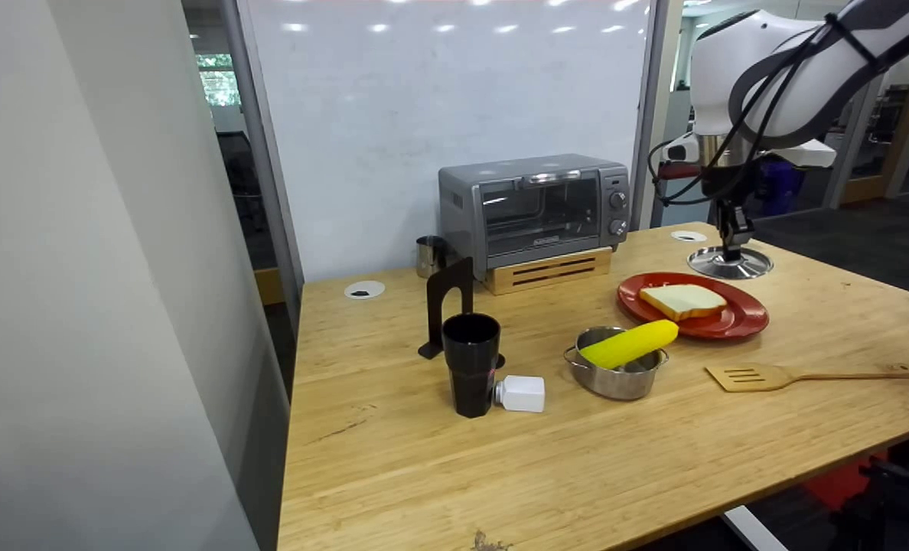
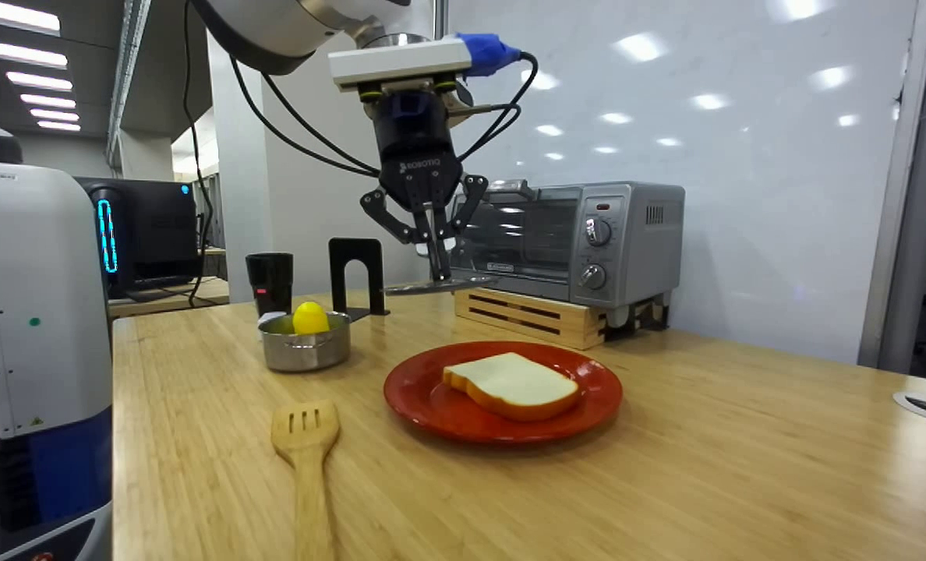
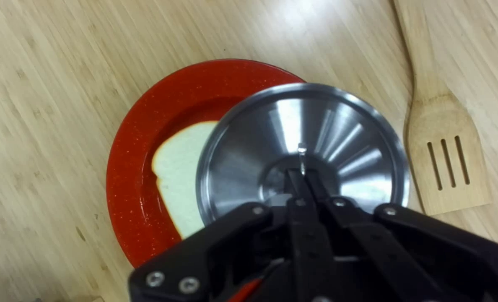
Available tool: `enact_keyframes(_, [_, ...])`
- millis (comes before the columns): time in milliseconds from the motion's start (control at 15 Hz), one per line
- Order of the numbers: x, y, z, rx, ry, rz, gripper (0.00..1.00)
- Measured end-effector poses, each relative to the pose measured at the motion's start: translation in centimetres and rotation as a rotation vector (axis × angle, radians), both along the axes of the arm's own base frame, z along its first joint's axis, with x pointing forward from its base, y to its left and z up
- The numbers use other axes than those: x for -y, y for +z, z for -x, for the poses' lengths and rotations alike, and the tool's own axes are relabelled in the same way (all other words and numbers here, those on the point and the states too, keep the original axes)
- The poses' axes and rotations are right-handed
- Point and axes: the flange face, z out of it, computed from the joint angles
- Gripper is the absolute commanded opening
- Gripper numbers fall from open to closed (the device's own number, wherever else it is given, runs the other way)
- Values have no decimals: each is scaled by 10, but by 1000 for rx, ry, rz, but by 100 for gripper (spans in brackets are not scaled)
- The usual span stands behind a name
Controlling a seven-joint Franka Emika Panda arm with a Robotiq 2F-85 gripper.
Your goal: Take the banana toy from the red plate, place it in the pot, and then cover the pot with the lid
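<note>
The black gripper point(image 2: 440, 274) clamped the round silvery lid point(image 3: 302, 126) aloft. A long yellow plastic banana point(image 1: 629, 344) leaned in the round steel pot point(image 1: 615, 384).

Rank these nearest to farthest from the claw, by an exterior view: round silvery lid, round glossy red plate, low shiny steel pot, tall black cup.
1. Round silvery lid: held beneath the claw.
2. Glossy red plate: lower left of the lid in that view.
3. Shiny steel pot: left of the plate there.
4. Tall black cup: farther left, past the pot.
</note>
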Motion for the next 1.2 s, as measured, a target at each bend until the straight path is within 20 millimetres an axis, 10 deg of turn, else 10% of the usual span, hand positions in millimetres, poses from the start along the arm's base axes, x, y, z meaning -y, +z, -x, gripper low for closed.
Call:
enact_keyframes(533, [-10, 43, -44, 37, 215, 13, 1])
enact_keyframes(1200, [-119, 39, -97, 2, 412, -66, 1])
